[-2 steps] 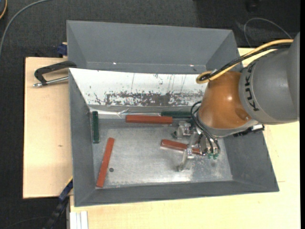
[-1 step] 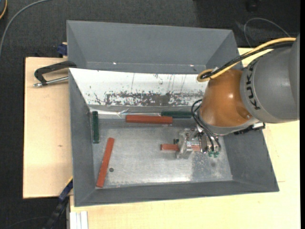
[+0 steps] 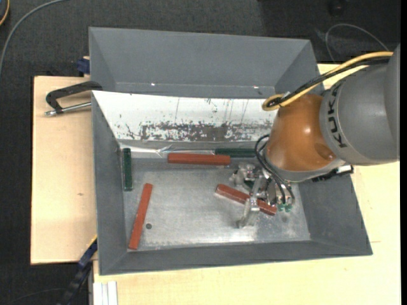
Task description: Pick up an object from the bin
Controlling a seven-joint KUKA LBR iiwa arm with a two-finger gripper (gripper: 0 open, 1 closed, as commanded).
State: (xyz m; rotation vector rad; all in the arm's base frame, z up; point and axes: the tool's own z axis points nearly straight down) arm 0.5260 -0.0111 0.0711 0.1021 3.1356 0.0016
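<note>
— Red stick (image 3: 230,194), where is it?
— Slantwise on the right of the bin (image 3: 191,237) floor, under the gripper (image 3: 252,207) (fingers open or closed, I cannot tell).
— Nearby?
— Longer red bar (image 3: 198,159) by the back wall.

The orange cover (image 3: 299,138) hides the right end of the dark green bar (image 3: 232,152) from me; the right edge cuts my arm (image 3: 369,119).

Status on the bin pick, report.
End effector low over short red stick, right side of bin. Long red stick and green stick behind, touching.
</note>
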